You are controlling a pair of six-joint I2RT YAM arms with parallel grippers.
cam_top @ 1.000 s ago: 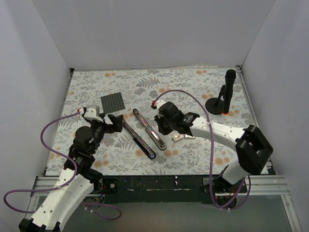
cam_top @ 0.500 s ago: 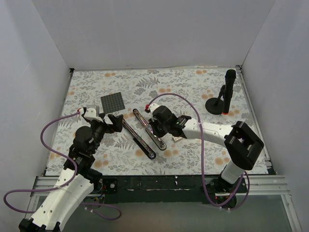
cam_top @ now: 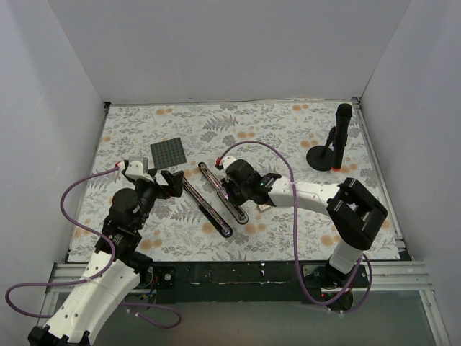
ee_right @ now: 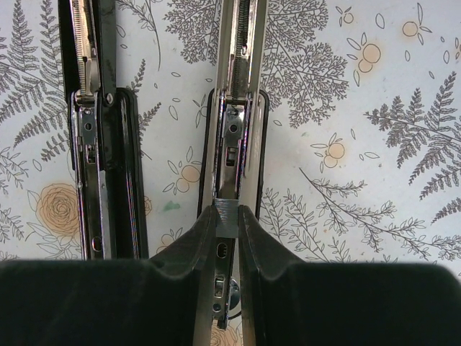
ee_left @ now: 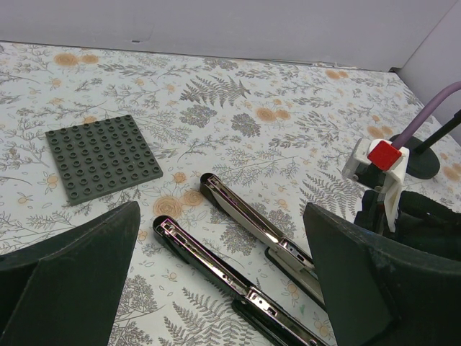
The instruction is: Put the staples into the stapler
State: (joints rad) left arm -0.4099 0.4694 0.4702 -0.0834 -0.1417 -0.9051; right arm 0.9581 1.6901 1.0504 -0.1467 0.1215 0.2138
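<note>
Two long staplers lie opened on the floral mat side by side, the left stapler (cam_top: 207, 207) and the right stapler (cam_top: 225, 194), each showing a silver channel. My right gripper (ee_right: 227, 213) is shut on a small grey block of staples (ee_right: 227, 222), held directly over the channel of the right stapler (ee_right: 240, 86). Seen from above, that gripper (cam_top: 232, 189) covers the middle of the stapler. A small whitish box (cam_top: 264, 207) peeks out beside the right forearm. My left gripper (ee_left: 222, 216) hangs open and holds nothing, just left of the left stapler (ee_left: 216, 267).
A dark grey studded plate (cam_top: 168, 152) lies at the back left of the mat. A tall black stand with a round base (cam_top: 333, 148) is at the back right. White walls close the mat on three sides.
My right gripper has moved left, from beside the whitish box to over the right stapler. The left arm has not moved.
</note>
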